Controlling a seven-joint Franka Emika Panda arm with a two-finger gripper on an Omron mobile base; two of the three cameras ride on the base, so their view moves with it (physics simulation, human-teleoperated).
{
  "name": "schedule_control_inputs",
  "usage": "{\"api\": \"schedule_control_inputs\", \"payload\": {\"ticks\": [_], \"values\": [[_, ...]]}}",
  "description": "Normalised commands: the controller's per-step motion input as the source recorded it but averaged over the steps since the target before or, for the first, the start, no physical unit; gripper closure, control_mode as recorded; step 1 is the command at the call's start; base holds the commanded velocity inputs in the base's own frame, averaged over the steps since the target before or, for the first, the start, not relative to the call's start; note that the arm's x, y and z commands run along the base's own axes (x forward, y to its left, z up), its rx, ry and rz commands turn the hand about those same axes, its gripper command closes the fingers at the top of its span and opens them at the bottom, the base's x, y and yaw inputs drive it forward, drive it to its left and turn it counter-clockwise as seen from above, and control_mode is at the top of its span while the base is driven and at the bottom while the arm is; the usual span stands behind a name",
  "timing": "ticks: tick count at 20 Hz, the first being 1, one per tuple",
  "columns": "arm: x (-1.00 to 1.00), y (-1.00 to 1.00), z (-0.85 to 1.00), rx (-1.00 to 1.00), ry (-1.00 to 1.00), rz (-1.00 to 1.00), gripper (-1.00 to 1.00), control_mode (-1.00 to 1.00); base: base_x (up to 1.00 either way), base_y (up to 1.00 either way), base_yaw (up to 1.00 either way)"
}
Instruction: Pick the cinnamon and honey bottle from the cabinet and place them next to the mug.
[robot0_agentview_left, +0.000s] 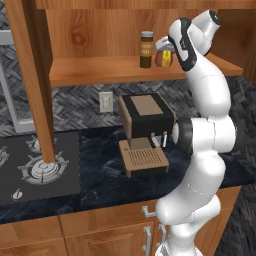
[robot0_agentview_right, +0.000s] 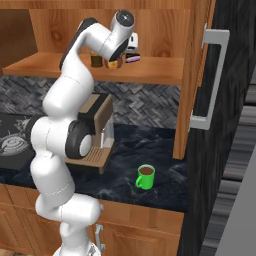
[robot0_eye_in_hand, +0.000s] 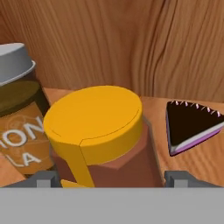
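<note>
Gripper (robot0_eye_in_hand: 112, 177) is at the honey bottle (robot0_eye_in_hand: 98, 131) on the cabinet (robot0_agentview_left: 90, 70) shelf. In the hand view the two tips sit either side of the bottle body, under the yellow cap, with small gaps showing. Reads as spread around it, not clamped yet, but contact is hard to tell.

Step in hand, as I judge it: grasp the honey bottle. To do it well:
- close on the body below the cap; the bottle tapers upward, so a high grip could slip.
- keep it centred between the tips so it doesn't twist.

Clearances on the shelf:
- cinnamon (robot0_agentview_left: 146, 49) stands upright just beside the bottle, toward the shelf's left end. Can't tell if they touch. Closing off-centre could nudge it.
- small dark purple-black cake slice (robot0_eye_in_hand: 192, 124) sits on the other side, near, apart from the bottle.
- cabinet back wall close behind. So lift slightly, then pull straight out over the shelf's front edge.

Drop zone: mug (robot0_agentview_right: 145, 176) stands on the bench near its front edge, right of the coffee machine (robot0_agentview_left: 144, 132). Bare bench around it, cabinet side post to its right.
</note>
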Motion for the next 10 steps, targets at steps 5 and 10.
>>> {"api": "schedule_control_inputs", "payload": {"ticks": [5, 10], "values": [[-0.70, 0.00, 0.00, 0.00, 0.00, 0.00, 1.00, -1.00, 0.00, 0.00, 0.00], [-0.91, 0.00, 0.00, 0.00, 0.00, 0.00, 1.00, -1.00, 0.00, 0.00, 0.00]]}}
